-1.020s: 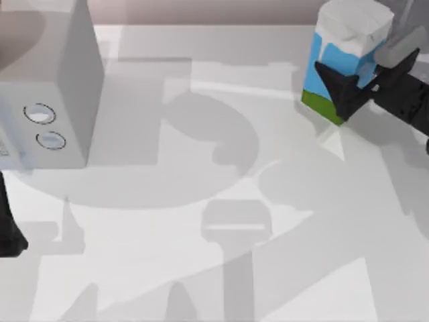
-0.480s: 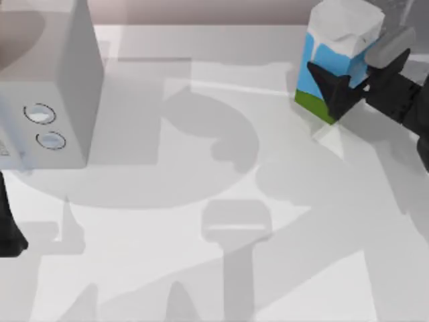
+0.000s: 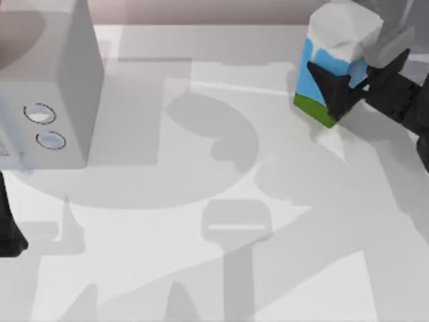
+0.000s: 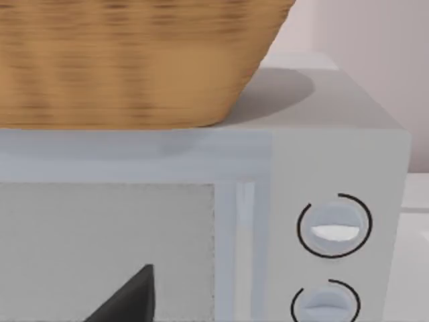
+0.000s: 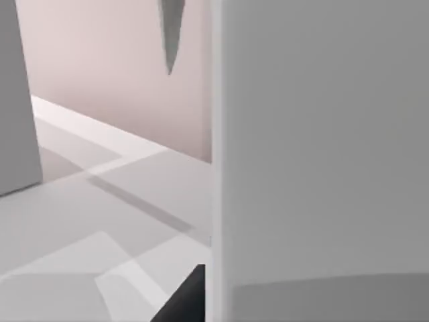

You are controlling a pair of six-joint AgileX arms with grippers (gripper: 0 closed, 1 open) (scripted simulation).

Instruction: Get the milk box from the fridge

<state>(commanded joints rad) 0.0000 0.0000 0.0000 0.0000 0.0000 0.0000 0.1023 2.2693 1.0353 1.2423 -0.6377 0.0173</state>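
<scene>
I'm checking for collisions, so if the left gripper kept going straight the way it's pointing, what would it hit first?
Most likely the pale grey box with two dials: the left wrist view faces its front panel close up, under a wicker basket.

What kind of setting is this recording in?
Likely a rendered kitchen tabletop: a pale grey box with two round dials, microwave-like, with a wicker basket on top, and a milk box held by the right pincer on a white table.

basket (image 4: 127, 60) cropped, left arm (image 3: 8, 228) cropped
</scene>
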